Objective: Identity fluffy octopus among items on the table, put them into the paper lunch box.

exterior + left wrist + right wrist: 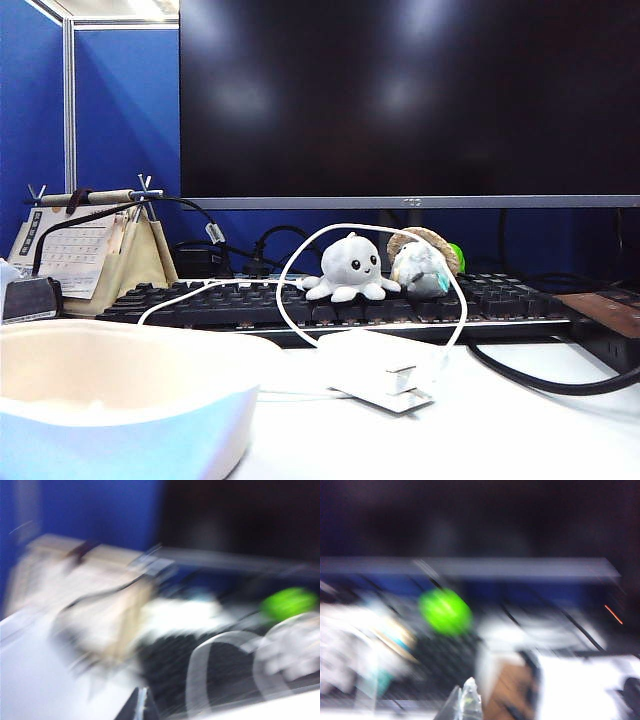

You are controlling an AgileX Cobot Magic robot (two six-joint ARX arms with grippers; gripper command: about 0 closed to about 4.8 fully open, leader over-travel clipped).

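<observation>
Exterior view: paper lunch box (120, 400) empty; tools unseen.

White desk (520, 430) carries everything. Paper lunch box (110, 400) at near left corner, cream-white, thick rim, directly on desk. White power adapter (380, 372) near centre, flat on desk, its white cable (300, 260) looping up over keyboard. Black keyboard (330, 305) across middle, behind adapter. Desk calendar (90, 250) at far left, beside keyboard end. Thick black cable (540, 380) curving over desk at right. Monitor (410, 100) stands behind keyboard.
</observation>
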